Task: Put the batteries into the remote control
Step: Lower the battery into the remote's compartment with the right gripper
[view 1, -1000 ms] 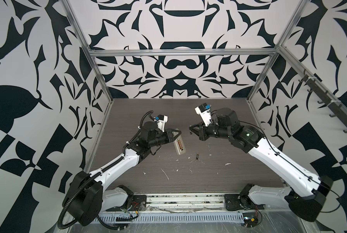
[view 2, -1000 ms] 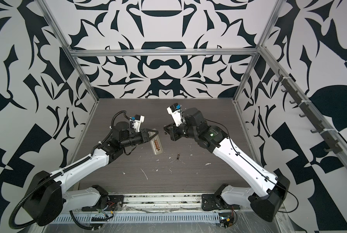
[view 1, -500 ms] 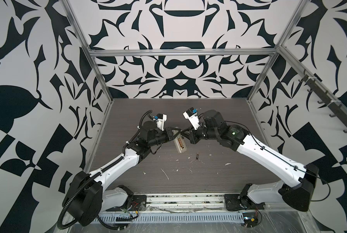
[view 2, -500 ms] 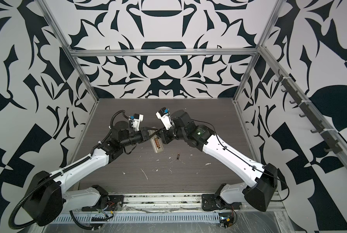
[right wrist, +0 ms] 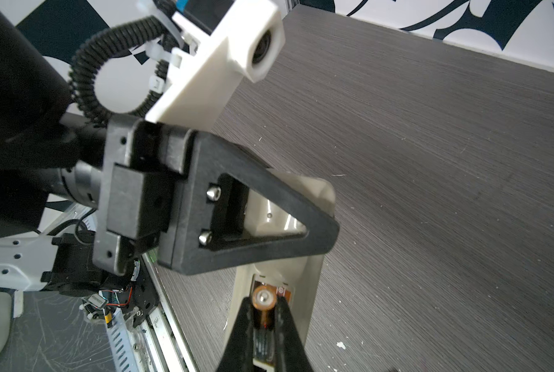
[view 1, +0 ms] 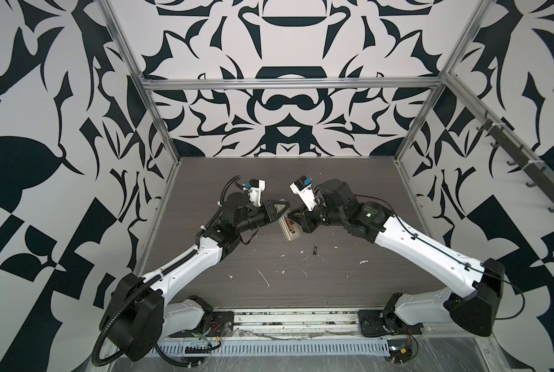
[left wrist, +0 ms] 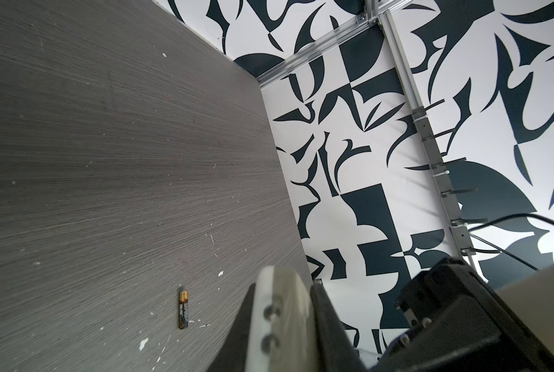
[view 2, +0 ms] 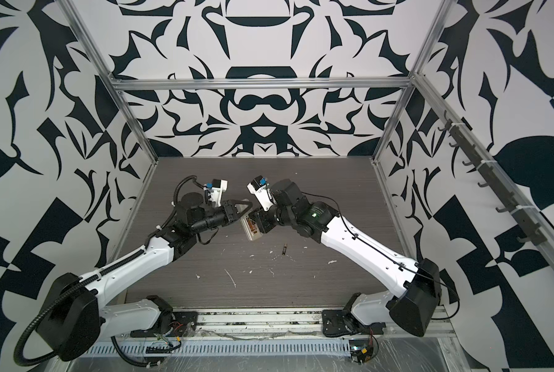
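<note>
Tabletop (view 1: 333,180) open rearward — battery (view 1: 315,249) lies near centre.

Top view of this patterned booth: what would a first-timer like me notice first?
Mid-table, two arms meet nose to nose: the left gripper clamps a white remote control, while the right gripper pinches a battery at its open recess. A second battery lies loose on the dark table, right of the remote and nearer the front.

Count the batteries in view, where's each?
2. One battery sits pinched in the right gripper at the remote control's recess; the other battery lies loose on the table. The recess is partly hidden, so another could be inside.
</note>
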You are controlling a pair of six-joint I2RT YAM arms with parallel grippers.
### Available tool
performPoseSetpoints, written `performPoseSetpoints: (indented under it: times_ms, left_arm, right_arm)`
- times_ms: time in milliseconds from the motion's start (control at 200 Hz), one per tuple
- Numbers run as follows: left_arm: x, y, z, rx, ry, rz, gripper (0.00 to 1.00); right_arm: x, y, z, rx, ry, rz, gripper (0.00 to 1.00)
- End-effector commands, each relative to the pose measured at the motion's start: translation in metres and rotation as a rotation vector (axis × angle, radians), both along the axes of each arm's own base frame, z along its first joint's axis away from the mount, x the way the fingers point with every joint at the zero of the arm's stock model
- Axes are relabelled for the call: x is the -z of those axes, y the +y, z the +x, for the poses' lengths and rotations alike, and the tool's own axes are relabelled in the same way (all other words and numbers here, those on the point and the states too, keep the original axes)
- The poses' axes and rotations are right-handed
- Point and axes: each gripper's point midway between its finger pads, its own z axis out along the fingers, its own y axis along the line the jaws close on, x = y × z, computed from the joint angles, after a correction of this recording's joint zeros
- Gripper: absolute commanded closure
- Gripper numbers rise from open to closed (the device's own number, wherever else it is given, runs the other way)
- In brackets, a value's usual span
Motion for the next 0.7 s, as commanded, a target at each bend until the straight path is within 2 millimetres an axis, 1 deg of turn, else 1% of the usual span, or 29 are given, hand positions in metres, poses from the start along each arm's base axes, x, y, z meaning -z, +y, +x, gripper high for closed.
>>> performPoseSetpoints:
  times_ms: [0, 285, 695]
  left_arm:
    - [-0.031, 0.001, 0.001, -0.002, -0.066, -0.058, 1.00]
    - [-0.035, 0.002, 0.000, -0.004, -0.072, -0.067, 1.00]
    - [-0.039, 0.008, 0.001, -0.028, -0.084, -0.076, 1.00]
  right_arm:
    - [-0.007, 0.004, 0.003, -0.005, -0.055, 0.014, 1.00]
    - [0.004, 0.003, 0.003, -0.004, -0.057, -0.022, 1.00]
    - [0.032, -0.001, 0.005, -0.004, -0.039, -0.095, 1.00]
